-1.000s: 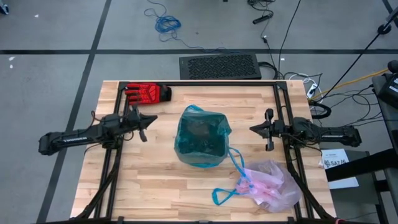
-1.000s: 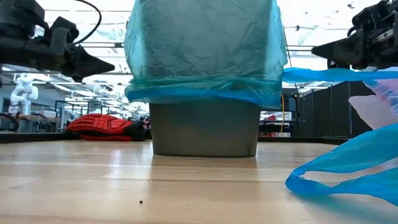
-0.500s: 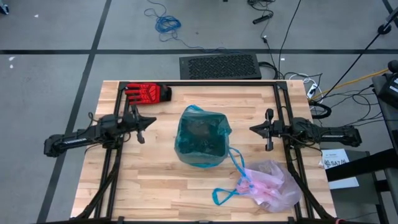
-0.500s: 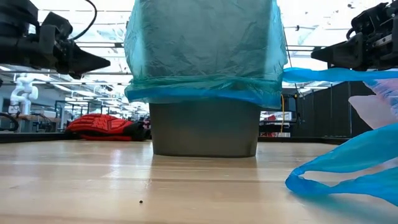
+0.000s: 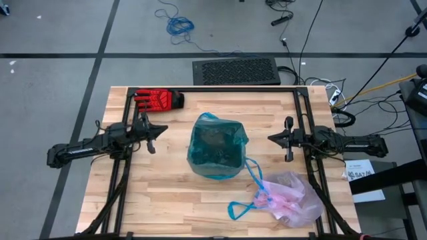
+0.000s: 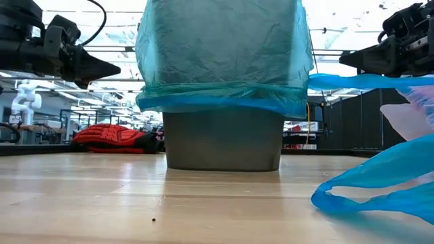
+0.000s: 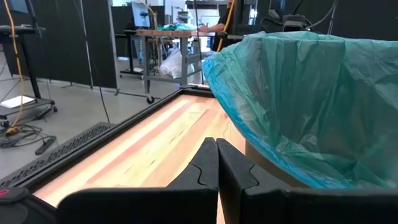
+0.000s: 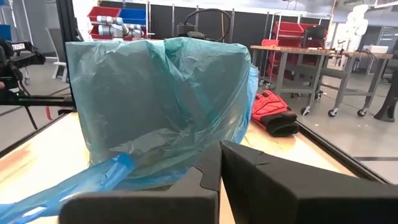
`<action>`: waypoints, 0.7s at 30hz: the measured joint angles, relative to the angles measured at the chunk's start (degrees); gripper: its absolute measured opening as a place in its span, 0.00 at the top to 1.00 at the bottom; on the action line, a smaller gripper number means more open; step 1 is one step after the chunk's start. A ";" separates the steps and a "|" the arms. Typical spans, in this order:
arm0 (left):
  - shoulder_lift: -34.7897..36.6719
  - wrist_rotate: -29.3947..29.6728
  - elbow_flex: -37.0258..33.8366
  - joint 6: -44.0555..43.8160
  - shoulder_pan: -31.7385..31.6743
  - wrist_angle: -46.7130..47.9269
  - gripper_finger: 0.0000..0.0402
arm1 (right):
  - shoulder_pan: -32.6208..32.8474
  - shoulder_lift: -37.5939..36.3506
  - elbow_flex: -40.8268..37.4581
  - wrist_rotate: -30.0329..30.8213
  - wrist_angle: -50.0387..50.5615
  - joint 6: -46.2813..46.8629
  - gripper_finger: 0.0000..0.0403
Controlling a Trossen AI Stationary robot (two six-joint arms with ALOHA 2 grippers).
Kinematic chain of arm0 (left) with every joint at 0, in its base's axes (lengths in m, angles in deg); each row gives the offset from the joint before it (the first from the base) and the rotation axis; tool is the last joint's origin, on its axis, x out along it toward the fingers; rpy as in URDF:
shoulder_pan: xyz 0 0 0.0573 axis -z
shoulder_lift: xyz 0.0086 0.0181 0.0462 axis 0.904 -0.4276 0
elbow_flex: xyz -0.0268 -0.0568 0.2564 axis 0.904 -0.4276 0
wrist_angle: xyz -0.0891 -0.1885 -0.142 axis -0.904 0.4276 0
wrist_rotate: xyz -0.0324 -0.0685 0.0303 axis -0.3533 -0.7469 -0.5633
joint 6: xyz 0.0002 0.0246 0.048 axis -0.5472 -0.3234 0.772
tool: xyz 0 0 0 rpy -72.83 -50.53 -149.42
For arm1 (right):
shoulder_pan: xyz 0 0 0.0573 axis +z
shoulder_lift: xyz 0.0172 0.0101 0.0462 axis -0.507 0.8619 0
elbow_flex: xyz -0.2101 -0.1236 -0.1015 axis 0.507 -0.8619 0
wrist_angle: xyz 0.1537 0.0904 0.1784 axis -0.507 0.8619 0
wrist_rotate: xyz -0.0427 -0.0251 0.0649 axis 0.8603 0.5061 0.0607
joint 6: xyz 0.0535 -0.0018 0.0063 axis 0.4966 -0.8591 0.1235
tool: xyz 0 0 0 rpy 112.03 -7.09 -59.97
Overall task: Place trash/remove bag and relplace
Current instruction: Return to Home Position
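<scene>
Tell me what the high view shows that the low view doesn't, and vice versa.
Only high: the open mouth of the teal bag, and the pink bag lying whole near the right arm. Only low: the dark wall of the bin under the teal overhang. Both: the red glove, left end effector and right end effector flanking the bin.

Red glove (image 5: 158, 100) lying at a corner of the wooden table (image 5: 167, 193), teal-green bag (image 5: 217, 147) draped over the grey bin (image 6: 224, 142) mid-table, and out on the floor, a black mat (image 5: 236, 71) and a blue cable coil (image 5: 179, 25).
</scene>
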 joint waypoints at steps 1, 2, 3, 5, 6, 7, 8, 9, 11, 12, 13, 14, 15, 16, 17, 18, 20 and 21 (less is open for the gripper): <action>0.00 0.00 0.00 0.00 0.00 0.01 1.00 | 0.00 0.00 0.00 0.00 0.00 0.07 1.00; 0.00 -0.01 0.00 -0.01 0.00 0.01 1.00 | 0.00 0.00 0.00 0.00 0.00 0.55 1.00; 0.00 -0.03 0.00 -0.06 0.00 0.01 1.00 | 0.00 0.00 0.00 0.02 0.00 0.98 1.00; 0.00 -0.03 0.00 0.23 0.00 -0.01 1.00 | 0.00 0.00 0.00 0.02 -0.02 1.74 1.00; 0.00 -0.04 0.00 0.26 0.00 -0.04 1.00 | 0.00 0.00 0.00 0.03 -0.02 1.86 1.00; 0.00 -0.04 0.00 0.17 0.00 -0.02 1.00 | 0.00 0.00 0.00 0.04 -0.04 1.90 1.00; 0.00 -0.04 0.00 0.12 0.00 -0.02 1.00 | 0.00 0.00 0.00 0.04 -0.10 1.91 1.00; 0.00 -0.05 0.00 0.11 0.00 -0.02 1.00 | 0.00 0.00 0.00 0.02 -0.13 1.91 1.00; 0.00 -0.07 0.00 0.11 0.00 -0.02 1.00 | 0.00 0.00 0.00 0.04 -0.13 1.91 1.00; 0.00 -0.07 0.00 0.11 0.00 -0.02 1.00 | 0.00 0.00 0.00 0.04 -0.13 1.91 1.00; 0.00 -0.07 0.00 0.11 0.00 -0.02 1.00 | 0.00 0.00 0.00 0.03 -0.15 1.91 1.00; 0.00 -0.09 0.00 0.11 0.00 -0.02 1.00 | 0.00 0.00 0.00 0.02 -0.15 1.91 1.00; 0.00 -0.09 0.00 0.12 0.00 -0.02 1.00 | 0.00 0.00 0.00 0.04 -0.15 1.91 1.00; 0.00 -0.09 0.00 0.11 0.00 -0.02 1.00 | 0.00 0.00 0.00 0.04 -0.15 1.91 1.00; 0.00 -0.09 0.00 0.11 0.00 -0.02 1.00 | 0.00 0.00 0.00 0.04 -0.17 1.91 1.00; 0.00 -0.11 0.00 0.11 0.00 -0.02 1.00 | 0.00 0.00 0.00 0.04 -0.17 1.91 1.00; 0.00 -0.28 0.00 0.11 0.00 -0.02 1.00 | 0.00 0.00 0.00 0.04 -0.17 1.91 1.00; 0.00 -0.31 0.00 0.11 0.00 -0.02 1.00 | 0.00 0.00 0.00 0.04 -0.17 1.91 1.00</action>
